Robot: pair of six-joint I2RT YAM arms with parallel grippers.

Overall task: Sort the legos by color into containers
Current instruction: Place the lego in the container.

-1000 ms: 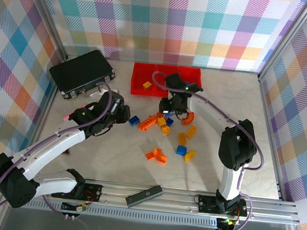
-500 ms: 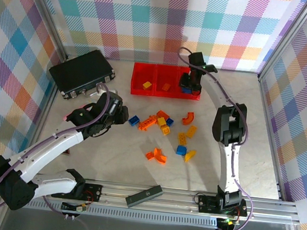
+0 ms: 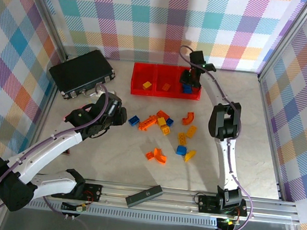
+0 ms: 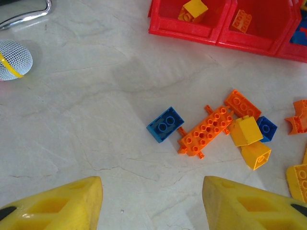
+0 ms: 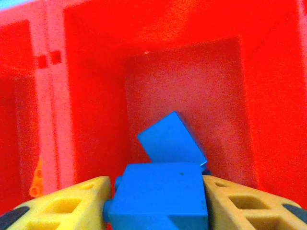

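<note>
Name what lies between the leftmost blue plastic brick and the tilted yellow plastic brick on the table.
A long orange studded plastic beam, seen in the left wrist view.

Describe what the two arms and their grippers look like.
The left arm and right arm have white links, black joint housings and a lilac cable trailing along each. Their black bases are bolted to a silver rail. The left gripper and right gripper have chunky yellow plastic fingers with moulded hollow pockets.
</note>
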